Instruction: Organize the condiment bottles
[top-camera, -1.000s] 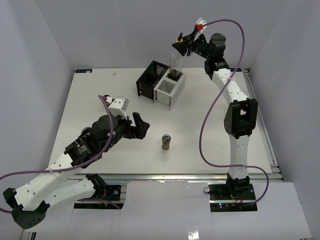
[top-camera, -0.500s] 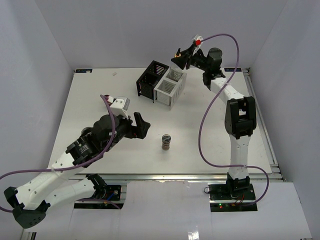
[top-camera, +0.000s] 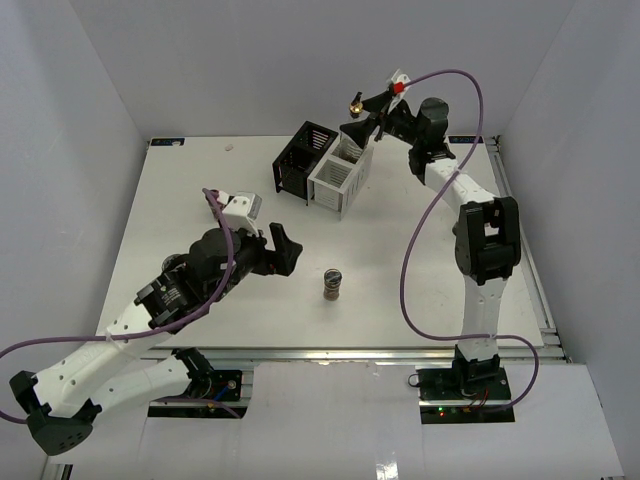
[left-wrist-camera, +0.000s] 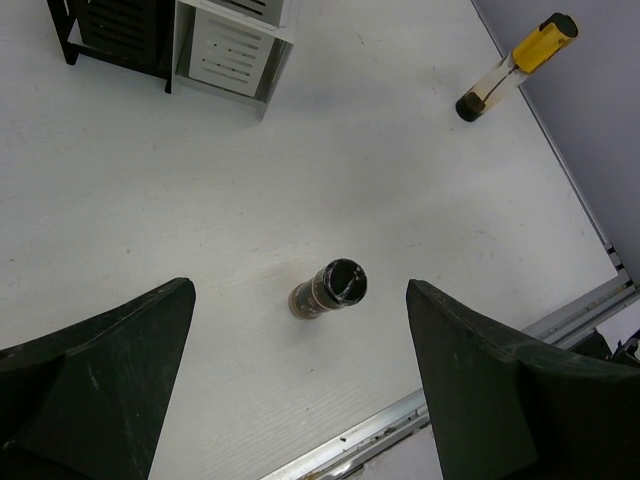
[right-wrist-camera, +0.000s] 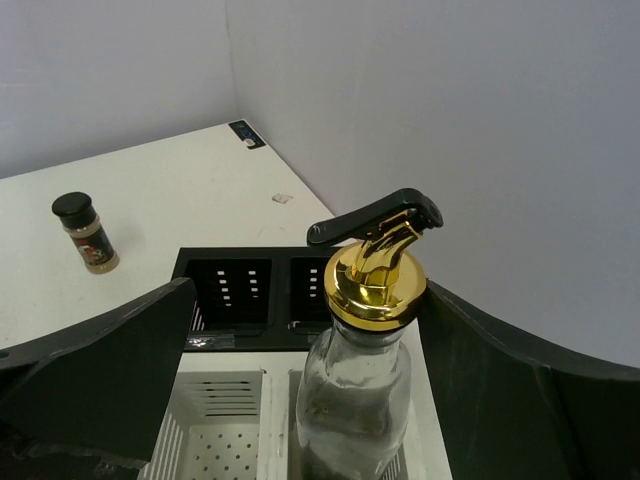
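On table (top-camera: 200, 190): two racks (top-camera: 296, 160) (top-camera: 335, 180), several jars (top-camera: 332, 283)

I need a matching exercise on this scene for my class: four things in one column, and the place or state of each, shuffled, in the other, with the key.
Column one
1. small dark-lidded jar
2. brass-spouted bottle
3. left gripper
4. right gripper

Column two
A. open, one finger on either side of the bottle, not gripping it
B. standing in the white rack
C. open, apart from the jar
D. standing alone on the table

Pairs: 1-D, 2-B, 3-C, 4-A
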